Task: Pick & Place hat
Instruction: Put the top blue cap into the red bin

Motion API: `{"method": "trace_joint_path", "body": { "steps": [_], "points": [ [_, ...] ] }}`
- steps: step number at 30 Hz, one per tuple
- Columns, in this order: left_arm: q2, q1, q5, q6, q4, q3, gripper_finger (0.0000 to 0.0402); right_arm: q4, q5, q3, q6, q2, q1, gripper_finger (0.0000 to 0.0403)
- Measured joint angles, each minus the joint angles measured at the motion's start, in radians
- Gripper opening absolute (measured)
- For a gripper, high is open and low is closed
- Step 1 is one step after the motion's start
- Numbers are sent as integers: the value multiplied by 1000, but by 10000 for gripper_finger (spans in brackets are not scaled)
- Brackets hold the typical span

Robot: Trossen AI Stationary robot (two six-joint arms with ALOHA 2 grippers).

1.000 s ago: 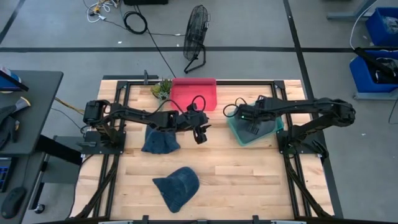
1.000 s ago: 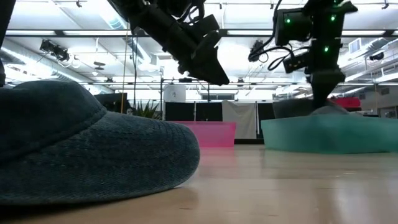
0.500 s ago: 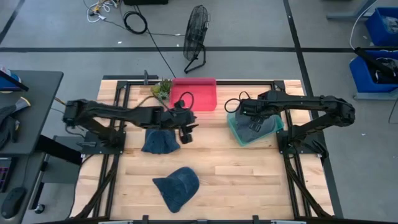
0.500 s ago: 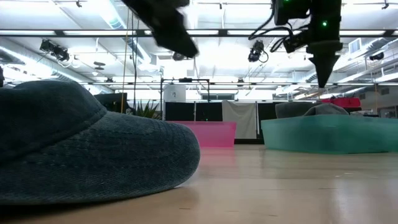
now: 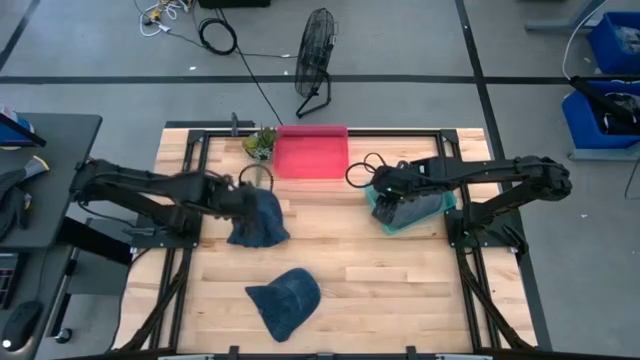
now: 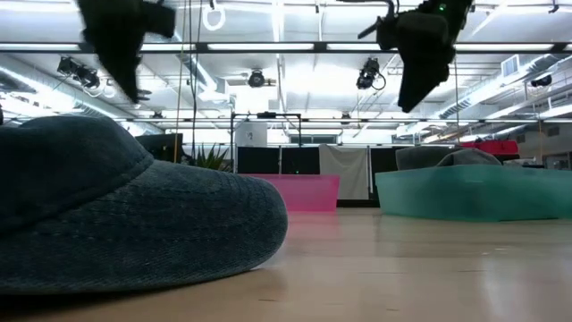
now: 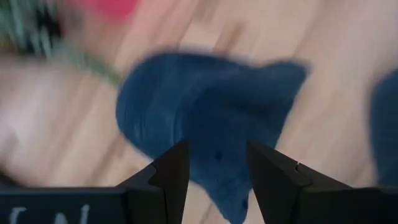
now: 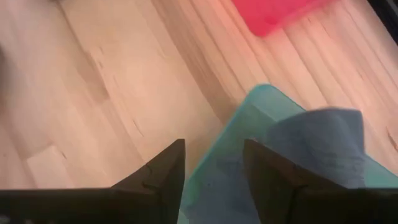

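Observation:
A dark blue hat (image 5: 258, 222) lies crumpled on the wood left of centre; it also fills the left wrist view (image 7: 205, 118). My left gripper (image 5: 243, 196) (image 7: 216, 163) hovers open above its left part, touching nothing. A second blue cap (image 5: 285, 300) (image 6: 116, 215) rests on its brim and crown near the table's near edge. A grey-blue hat (image 5: 412, 203) (image 8: 320, 140) (image 6: 456, 158) lies inside the teal bin (image 5: 384, 215) (image 8: 245, 168). My right gripper (image 5: 386, 188) (image 8: 214, 163) (image 6: 418, 67) hangs open above that bin's left edge.
A red bin (image 5: 311, 152) (image 6: 299, 192) (image 8: 280, 12) stands at the far edge, with a small green plant (image 5: 260, 142) to its left. Black frame rails run along the table's sides. Bare wood lies between the two bins and the near cap.
My left gripper has swept from the table's centre toward the left, ending over the dark blue hat. My right gripper has risen out of the teal bin and drifted left; the grey-blue hat stays in the bin.

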Motion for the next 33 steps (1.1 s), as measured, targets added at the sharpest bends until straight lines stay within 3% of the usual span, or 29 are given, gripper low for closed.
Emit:
{"method": "trace_joint_path", "body": {
  "steps": [3, 8, 12, 25, 33],
  "points": [
    [4, -9, -5, -118, 31, -119, 161, 11, 0, 0, -3, 0, 9, 165],
    [4, -5, -21, -176, 74, -279, 161, 15, 1, 0, -4, 0, 10, 165],
    [4, -3, -24, -202, 199, -354, 161, 18, 3, 0, -4, 0, 10, 165],
    [-7, -3, -34, -194, 233, -268, 161, 31, 3, 0, -4, 0, 10, 165],
    [2, -2, -52, -249, 291, -354, 161, 31, 3, 0, -5, 0, 10, 165]
  ]
}}
